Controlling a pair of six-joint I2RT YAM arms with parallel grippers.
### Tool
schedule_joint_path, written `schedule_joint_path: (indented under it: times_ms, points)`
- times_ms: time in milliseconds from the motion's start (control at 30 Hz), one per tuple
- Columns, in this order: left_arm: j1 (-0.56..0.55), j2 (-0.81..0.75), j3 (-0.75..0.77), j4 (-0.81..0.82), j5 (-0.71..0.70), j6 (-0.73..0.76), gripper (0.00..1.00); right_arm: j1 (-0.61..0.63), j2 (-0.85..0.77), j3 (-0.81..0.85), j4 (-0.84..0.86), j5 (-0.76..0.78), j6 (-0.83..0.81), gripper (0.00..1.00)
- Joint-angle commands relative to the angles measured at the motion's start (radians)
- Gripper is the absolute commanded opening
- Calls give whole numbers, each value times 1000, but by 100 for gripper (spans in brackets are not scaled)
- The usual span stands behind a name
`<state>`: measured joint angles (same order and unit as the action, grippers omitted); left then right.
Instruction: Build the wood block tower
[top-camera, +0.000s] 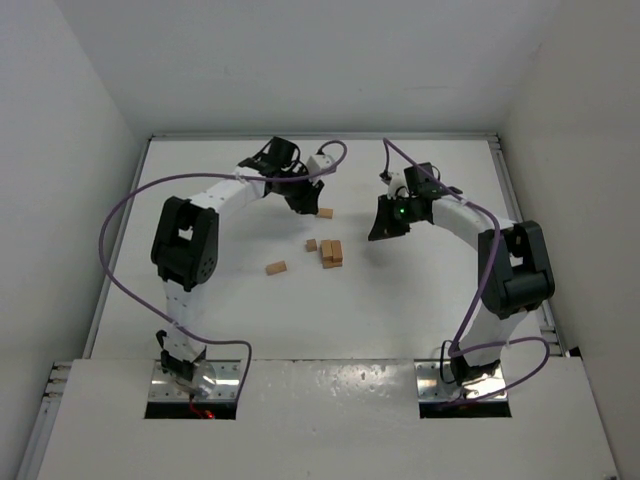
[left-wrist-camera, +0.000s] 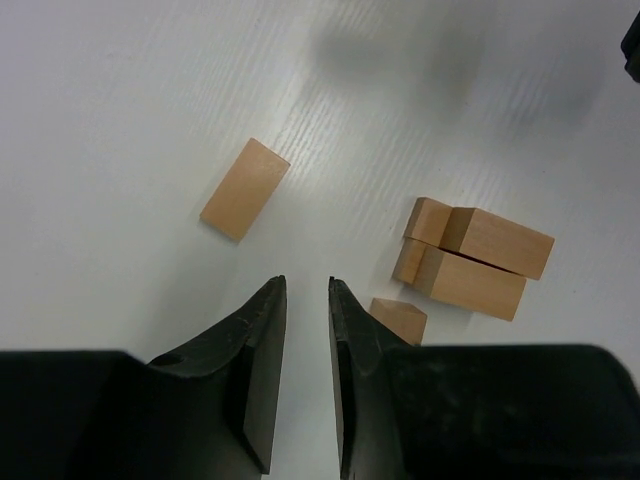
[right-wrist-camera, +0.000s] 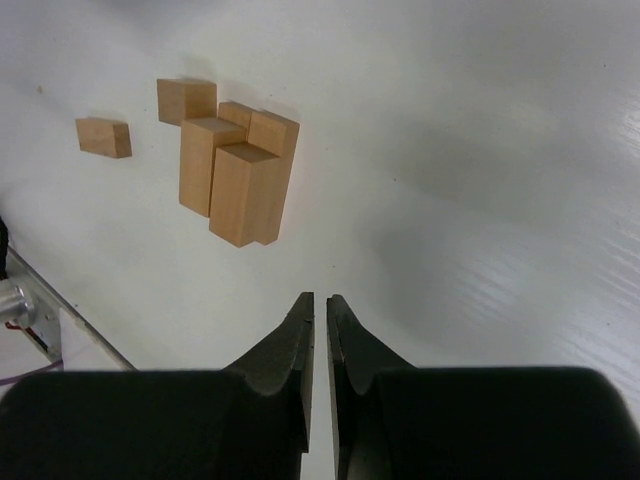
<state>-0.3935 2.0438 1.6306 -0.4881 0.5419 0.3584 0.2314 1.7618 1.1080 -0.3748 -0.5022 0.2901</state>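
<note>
- The white table (top-camera: 200, 330) carries both arms and all the blocks.
- Left gripper (left-wrist-camera: 305, 285): it hangs over bare tabletop at the far middle. Its black fingers (left-wrist-camera: 255, 340) are a narrow gap apart, with nothing between them.
- Right gripper (right-wrist-camera: 316, 300): it sits right of the blocks, over bare table. Its fingers are drawn almost together and hold nothing.
- The tower (top-camera: 332, 252) is near the table's centre, between the two grippers. It is a low bundle of longer blocks lying flat and parallel, touching one another. In the top view their long axes run roughly from the near edge to the far edge.
- A flat rectangular block (top-camera: 276, 267) lies alone, left of the tower and apart from it. Its long axis runs roughly left to right, slightly tilted.
- A short cube (top-camera: 311, 244) sits just beside the tower's left side.
- Another small block (top-camera: 325, 212) lies farther back, near the left gripper.
</note>
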Motion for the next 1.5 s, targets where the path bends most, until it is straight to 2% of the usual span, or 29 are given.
schedule_joint_path:
  times_ms: [0, 600, 1167, 1367, 1467]
  points:
    - [-16, 27, 40, -58, 41, 88, 29, -3, -21, 3, 24, -18, -3, 11]
    - [-87, 138, 135, -129, 20, 122, 43, -86, -27, 24, 8, -48, 18, 13]
    - [-87, 165, 153, -181, 0, 158, 44, -104, -32, 19, 16, -65, 29, 17]
    - [-87, 165, 153, -190, 9, 159, 46, -104, -25, 27, 8, -65, 27, 26]
    - [-87, 176, 153, -190, 9, 159, 47, -104, -28, 27, 4, -61, 26, 36]
